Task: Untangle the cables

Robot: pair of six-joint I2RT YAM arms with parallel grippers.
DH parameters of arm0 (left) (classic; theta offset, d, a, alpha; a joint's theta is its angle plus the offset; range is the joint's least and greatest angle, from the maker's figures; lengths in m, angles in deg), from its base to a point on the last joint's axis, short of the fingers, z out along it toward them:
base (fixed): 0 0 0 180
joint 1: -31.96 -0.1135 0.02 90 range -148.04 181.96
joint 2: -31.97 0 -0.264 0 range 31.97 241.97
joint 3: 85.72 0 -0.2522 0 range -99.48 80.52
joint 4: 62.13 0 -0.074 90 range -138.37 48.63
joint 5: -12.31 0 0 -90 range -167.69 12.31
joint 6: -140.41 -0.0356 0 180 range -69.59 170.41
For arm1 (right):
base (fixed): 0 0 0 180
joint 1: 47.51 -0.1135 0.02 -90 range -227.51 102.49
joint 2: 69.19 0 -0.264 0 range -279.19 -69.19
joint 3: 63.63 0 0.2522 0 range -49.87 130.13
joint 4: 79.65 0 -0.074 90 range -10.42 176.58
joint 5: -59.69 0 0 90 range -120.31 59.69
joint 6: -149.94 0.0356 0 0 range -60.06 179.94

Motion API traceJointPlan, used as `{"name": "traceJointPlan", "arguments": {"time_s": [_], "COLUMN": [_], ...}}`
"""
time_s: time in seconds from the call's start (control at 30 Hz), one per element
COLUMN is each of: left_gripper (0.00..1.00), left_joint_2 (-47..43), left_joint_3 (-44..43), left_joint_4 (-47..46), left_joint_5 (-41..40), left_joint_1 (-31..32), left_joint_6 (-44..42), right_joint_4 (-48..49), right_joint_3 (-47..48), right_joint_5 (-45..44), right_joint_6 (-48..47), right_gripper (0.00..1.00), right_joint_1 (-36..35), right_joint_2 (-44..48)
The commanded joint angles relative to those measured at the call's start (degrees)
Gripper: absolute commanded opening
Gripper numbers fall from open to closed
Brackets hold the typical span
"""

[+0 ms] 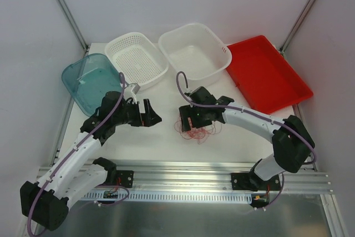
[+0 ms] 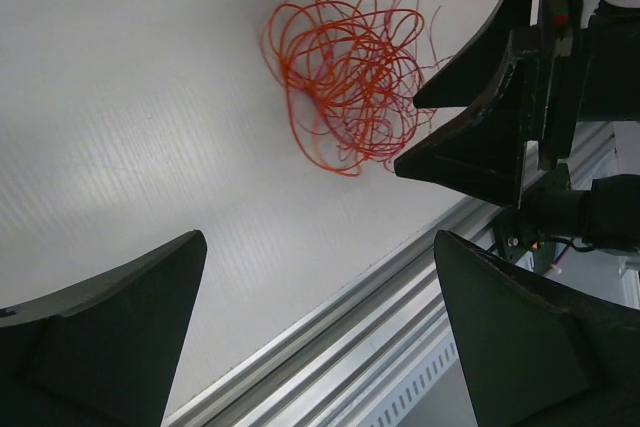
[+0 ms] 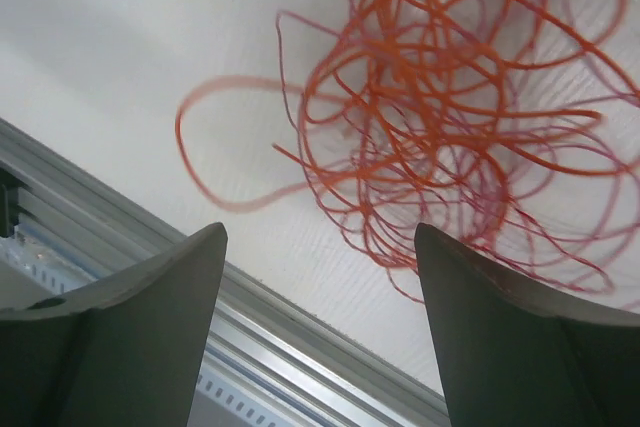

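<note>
Right claw [image 3: 320, 235] hovered released over the tangled cables [image 3: 440, 117], seemingly not touching; left claw [image 2: 318, 237] released too. Next I needed one loop pinched.

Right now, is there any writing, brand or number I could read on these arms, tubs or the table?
No readable text anywhere.
The red tray, white basket, white tub and blue bin are plain.
The small electronics at the near rail are too small to read.
</note>
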Motion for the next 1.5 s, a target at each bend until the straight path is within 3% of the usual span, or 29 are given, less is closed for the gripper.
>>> {"name": "traceJointPlan", "arguments": {"time_s": [0.0,0.2,0.4,0.6,0.93,1.13,1.23,1.4,1.43,1.47], "left_gripper": [0.99,0.99,0.97,0.93,0.81,0.70,0.58,0.39,0.25,0.19], "left_joint_2": [-1.0,5.2,15.4,27.8,41.7,46.1,46.9,46.8,46.8,46.3], "left_joint_3": [0.6,-1.7,-8.2,-14.6,-22.1,-22.9,-22.3,-20.7,-20.1,-19.8], "left_joint_4": [-0.3,-0.3,-0.8,-1.8,-3.9,-4.7,-5.3,-6.1,-6.2,-6.2], "left_joint_5": [-3.0,-9.5,-15.9,-16.0,-15.3,-15.4,-15.5,-16.8,-18.0,-18.6], "left_joint_1": [2.7,8.3,12.3,13.7,17.4,18.3,18.5,18.7,18.6,18.5], "left_joint_6": [3.2,3.9,1.0,-0.9,-0.8,0.8,1.5,1.8,2.0,2.2], "right_joint_4": [-1.9,-7.9,-1.3,6.5,14.5,16.3,17.4,16.7,16.2,15.5], "right_joint_3": [2.1,1.1,-6.6,-9.8,-13.0,-14.2,-15.6,-16.6,-16.6,-16.5], "right_joint_5": [-0.9,-8.3,-3.7,-0.4,-5.4,-6.3,-6.1,-6.6,-6.6,-8.4], "right_joint_6": [1.5,1.4,6.1,10.0,22.6,26.5,27.6,27.0,26.6,26.3], "right_gripper": [0.80,0.81,0.76,0.73,0.70,0.65,0.57,0.31,0.28,0.21], "right_joint_1": [0.1,2.9,8.5,9.1,9.1,9.1,9.0,9.0,8.9,9.0], "right_joint_2": [3.6,12.3,17.5,14.7,11.4,8.3,7.7,8.4,9.5,10.0]}}
